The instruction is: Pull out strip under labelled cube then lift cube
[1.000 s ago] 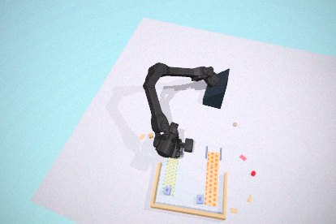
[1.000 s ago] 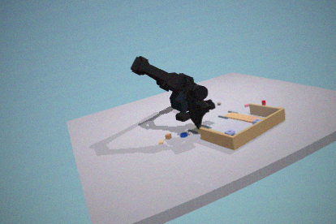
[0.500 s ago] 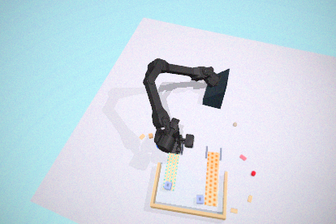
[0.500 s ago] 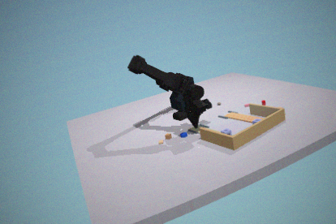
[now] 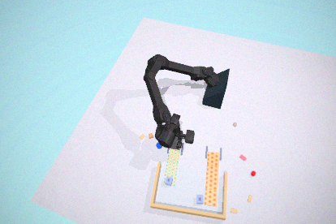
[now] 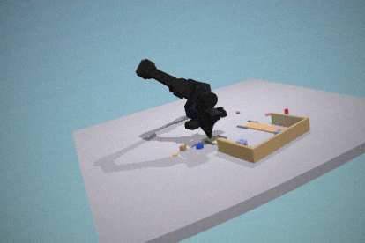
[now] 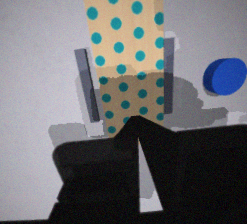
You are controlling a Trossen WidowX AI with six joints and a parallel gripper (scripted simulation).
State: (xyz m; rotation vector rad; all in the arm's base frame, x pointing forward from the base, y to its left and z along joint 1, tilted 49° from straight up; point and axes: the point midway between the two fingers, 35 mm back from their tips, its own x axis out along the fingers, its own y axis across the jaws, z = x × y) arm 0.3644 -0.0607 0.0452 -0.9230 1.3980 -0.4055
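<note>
My gripper (image 5: 178, 147) (image 6: 211, 136) (image 7: 135, 120) is shut, its fingertips together low over the near end of the cream strip with teal dots (image 5: 173, 163) (image 7: 129, 45). Nothing shows pinched between them; contact with the strip is hidden. The strip runs between two grey rails (image 7: 86, 85) (image 7: 169, 75). A lilac cube (image 5: 168, 180) (image 6: 242, 141) sits on its far part. Another lilac cube (image 5: 200, 199) (image 6: 279, 131) is just left of the orange-dotted strip (image 5: 212, 178) (image 6: 260, 127) in the top view. Both cubes show a dark mark there, too small to read.
A wooden wall (image 5: 187, 211) (image 6: 282, 141) encloses three sides around the cubes. A blue disc (image 5: 159, 145) (image 6: 199, 146) (image 7: 229, 76) and a brown block (image 5: 151, 135) (image 6: 182, 148) lie near the gripper. A red piece (image 5: 253, 174) and pink piece (image 5: 243, 157) lie outside the wall.
</note>
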